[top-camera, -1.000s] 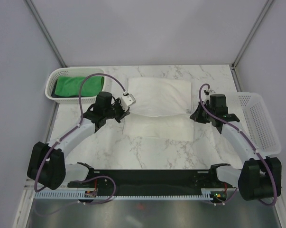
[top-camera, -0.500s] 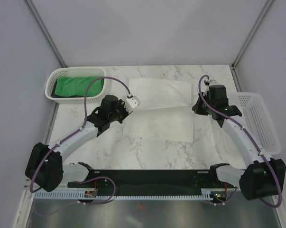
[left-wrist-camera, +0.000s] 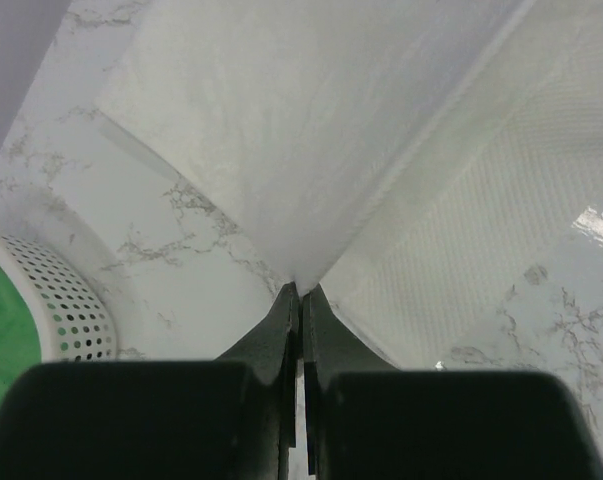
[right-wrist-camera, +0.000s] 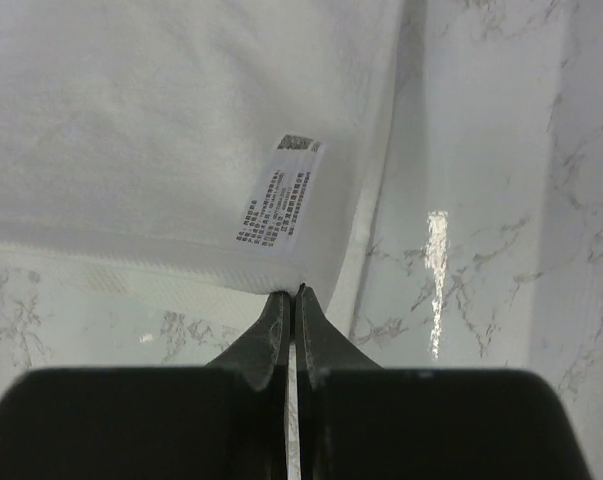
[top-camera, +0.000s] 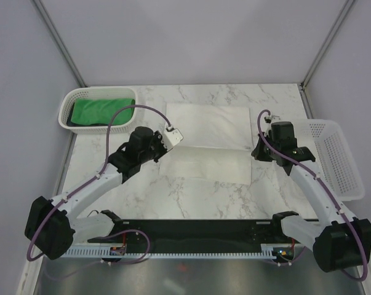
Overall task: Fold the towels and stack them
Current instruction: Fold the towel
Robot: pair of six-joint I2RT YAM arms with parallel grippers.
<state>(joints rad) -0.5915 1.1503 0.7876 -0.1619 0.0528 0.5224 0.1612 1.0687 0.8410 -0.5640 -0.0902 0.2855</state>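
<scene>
A white towel (top-camera: 207,120) lies spread in the middle of the marble table, creased across its width, with its near part (top-camera: 207,165) flat on the surface. My left gripper (top-camera: 165,146) is shut on the crease's left end, where the cloth (left-wrist-camera: 281,130) fans out from the tips (left-wrist-camera: 301,290). The right gripper (top-camera: 255,150) is shut on the towel's right end (right-wrist-camera: 161,120), just below a printed label (right-wrist-camera: 279,195), with its tips (right-wrist-camera: 295,292) pinching the hem. A green towel (top-camera: 99,110) sits in the left basket. I see no navy towel.
A white mesh basket (top-camera: 67,110) at the far left holds the green towel; its wall (left-wrist-camera: 66,310) shows in the left wrist view. Another white mesh basket (top-camera: 336,157) stands at the right edge. Grey walls close in the table on three sides.
The held fold of the white towel is pulled taut above the table. Both grippers have stayed nearly in place. Both stay shut on the towel.
</scene>
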